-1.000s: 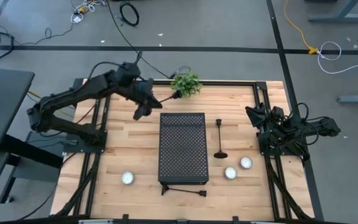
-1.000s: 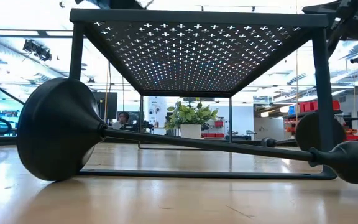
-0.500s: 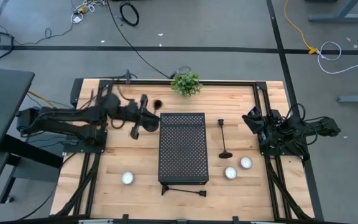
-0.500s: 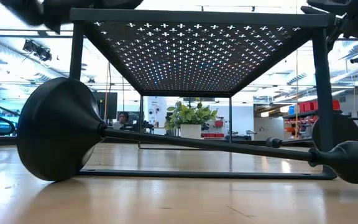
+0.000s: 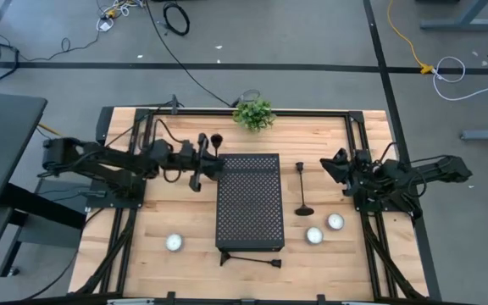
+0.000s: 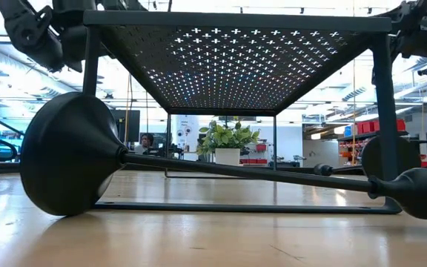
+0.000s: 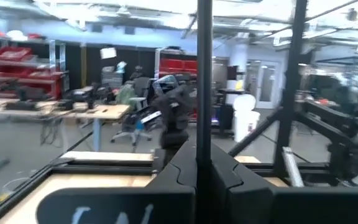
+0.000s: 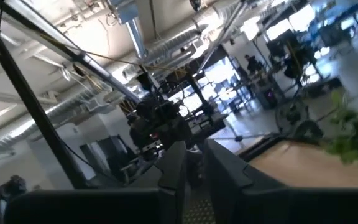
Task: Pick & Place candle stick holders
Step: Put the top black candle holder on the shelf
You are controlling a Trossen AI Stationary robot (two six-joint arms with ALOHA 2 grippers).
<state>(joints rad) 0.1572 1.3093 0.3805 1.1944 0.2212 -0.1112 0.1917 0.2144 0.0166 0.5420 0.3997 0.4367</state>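
Presently, the left gripper point(image 5: 202, 159) was clamped shut on the thin stem of one slender black metal candle stick holder point(image 5: 217, 139). The holder's long axis ran from the fingers toward 1 o'clock, and its round end sat just off the 11 o'clock corner of the large black perforated rectangular box point(image 5: 249, 201).

A second holder point(image 5: 302, 188) was at 3 o'clock of the box, nearer the right gripper point(image 5: 339, 166), which was slightly open. A third holder point(image 5: 251, 259) lay at 6 o'clock, with its axis running 9 to 3.

The light wooden table point(image 5: 168, 203) had bare room at 9 o'clock. Small white round candles point(image 5: 314, 235) crowded the area around 4 o'clock.
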